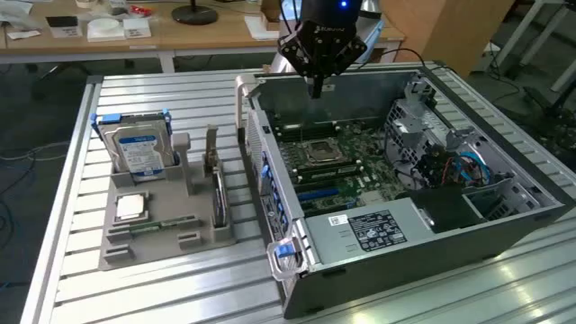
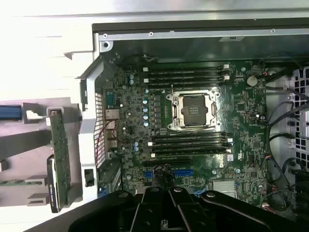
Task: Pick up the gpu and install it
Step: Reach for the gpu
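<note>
Gripper (image 1: 316, 92) closed, holding nothing, over open PC case (image 1: 396, 270), gpu (image 1: 218, 197) well apart in rack (image 1: 153, 253) outside.

Oblique exterior, overhead wrist — shared case (image 1: 432, 263) (image 2: 193, 46)

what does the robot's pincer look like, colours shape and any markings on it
The pincer is black all over: a broad body of angular linkage bars that narrows to two slim fingers. Pale lettering runs across its upper body, and a small blue light glows on the dark wrist section above. In the wrist view, round pivot bolts dot the black bars.
</note>
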`<control>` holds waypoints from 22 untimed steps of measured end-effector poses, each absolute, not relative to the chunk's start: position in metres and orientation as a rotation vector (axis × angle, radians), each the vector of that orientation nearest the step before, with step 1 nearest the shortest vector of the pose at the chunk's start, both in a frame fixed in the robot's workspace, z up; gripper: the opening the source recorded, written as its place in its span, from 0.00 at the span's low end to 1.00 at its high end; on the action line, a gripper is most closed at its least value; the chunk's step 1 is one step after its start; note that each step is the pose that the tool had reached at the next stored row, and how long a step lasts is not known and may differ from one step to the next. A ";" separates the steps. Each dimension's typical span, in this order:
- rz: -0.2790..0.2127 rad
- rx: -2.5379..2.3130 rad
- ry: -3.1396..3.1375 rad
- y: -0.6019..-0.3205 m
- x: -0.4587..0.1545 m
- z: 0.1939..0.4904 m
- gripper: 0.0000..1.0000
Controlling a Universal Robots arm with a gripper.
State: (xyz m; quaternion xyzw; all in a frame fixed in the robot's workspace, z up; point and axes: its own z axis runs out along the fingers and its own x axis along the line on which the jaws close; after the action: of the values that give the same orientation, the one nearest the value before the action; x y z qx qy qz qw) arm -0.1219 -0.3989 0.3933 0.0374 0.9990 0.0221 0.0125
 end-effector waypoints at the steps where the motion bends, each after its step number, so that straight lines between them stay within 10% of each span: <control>1: 0.069 0.117 3.114 -0.399 -0.122 0.393 0.11; 22: 0.069 0.116 3.114 -0.399 -0.134 0.392 0.11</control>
State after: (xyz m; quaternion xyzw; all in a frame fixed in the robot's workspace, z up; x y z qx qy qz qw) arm -0.1338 -0.3989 0.3922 0.0374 0.9990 0.0221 0.0125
